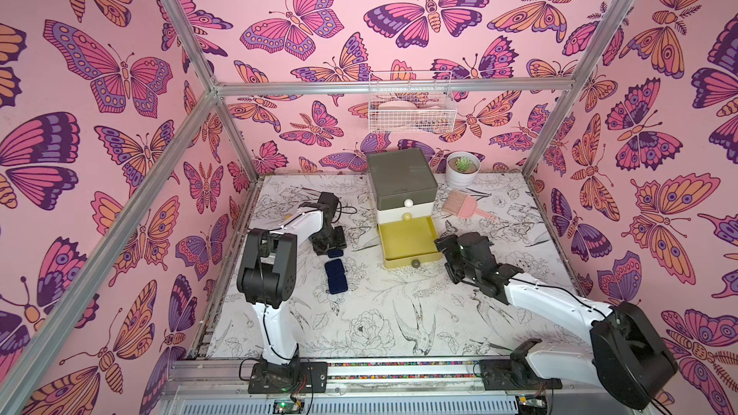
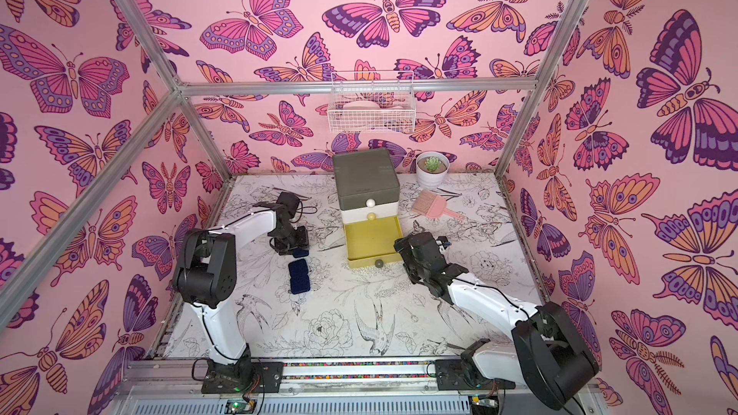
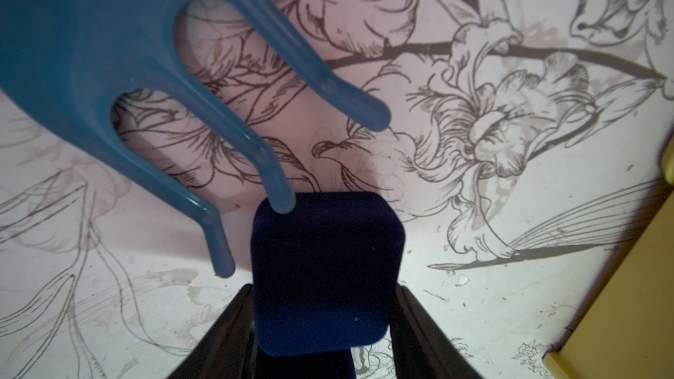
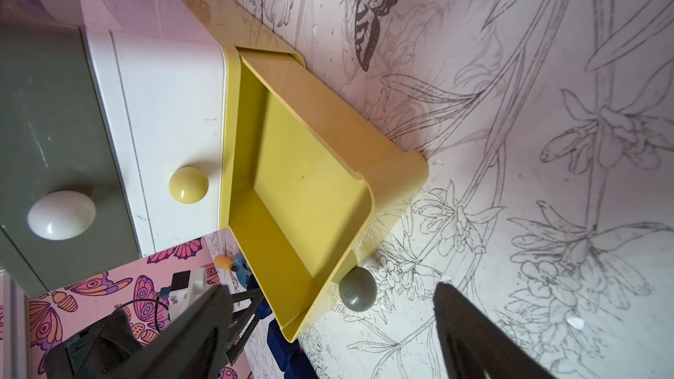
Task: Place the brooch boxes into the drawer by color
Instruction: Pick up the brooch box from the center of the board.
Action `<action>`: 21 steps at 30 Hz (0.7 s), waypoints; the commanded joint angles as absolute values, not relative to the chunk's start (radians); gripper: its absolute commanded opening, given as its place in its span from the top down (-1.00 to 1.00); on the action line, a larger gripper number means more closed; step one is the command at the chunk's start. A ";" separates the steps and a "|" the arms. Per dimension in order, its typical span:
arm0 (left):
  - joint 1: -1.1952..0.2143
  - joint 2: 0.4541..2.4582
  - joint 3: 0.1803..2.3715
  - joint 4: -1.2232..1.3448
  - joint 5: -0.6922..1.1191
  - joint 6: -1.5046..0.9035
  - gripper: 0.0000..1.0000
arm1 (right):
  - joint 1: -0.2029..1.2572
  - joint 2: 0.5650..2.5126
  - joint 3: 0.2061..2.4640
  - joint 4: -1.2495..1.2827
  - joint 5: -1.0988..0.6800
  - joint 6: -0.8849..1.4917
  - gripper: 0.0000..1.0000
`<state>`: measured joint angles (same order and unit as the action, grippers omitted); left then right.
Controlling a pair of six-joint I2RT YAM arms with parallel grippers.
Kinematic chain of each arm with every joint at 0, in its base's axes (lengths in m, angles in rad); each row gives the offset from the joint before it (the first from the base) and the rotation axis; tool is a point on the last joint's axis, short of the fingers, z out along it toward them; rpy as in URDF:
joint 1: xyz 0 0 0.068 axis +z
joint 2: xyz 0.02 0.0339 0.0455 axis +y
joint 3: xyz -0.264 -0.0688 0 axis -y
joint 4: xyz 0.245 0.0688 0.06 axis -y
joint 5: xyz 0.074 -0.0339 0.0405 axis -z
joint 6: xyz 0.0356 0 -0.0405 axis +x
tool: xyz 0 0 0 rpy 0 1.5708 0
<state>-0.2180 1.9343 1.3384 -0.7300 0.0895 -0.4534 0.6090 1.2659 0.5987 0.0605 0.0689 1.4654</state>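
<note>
The left gripper [image 3: 324,288] presses its black jaws against both sides of a navy blue velvety rounded-square brooch box [image 3: 324,260], low over the printed table [image 3: 474,304]. Lift straight up, because a blue plastic pronged tool [image 3: 109,49] crosses the box's far corner. Carry it to the pulled-out yellow bottom drawer [image 4: 302,162], which looks empty. The right gripper [image 4: 330,291] stands wide apart by the drawer's grey ball knob [image 4: 356,289]. Two more navy boxes [image 1: 335,276] lie just beside.

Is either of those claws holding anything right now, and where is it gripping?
The left gripper pinches a navy brooch box by its two opposite sides. The right gripper is open and empty.
</note>
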 commanded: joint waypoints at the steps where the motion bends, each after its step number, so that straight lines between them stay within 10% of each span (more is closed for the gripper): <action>1: -0.234 1.954 1.343 -0.753 0.080 -0.446 0.02 | 0.603 1.267 0.598 0.067 0.066 1.465 -0.83; 21: -0.363 1.765 1.512 -0.877 0.186 -0.506 -0.02 | 0.514 1.208 0.606 0.069 0.094 1.400 -0.83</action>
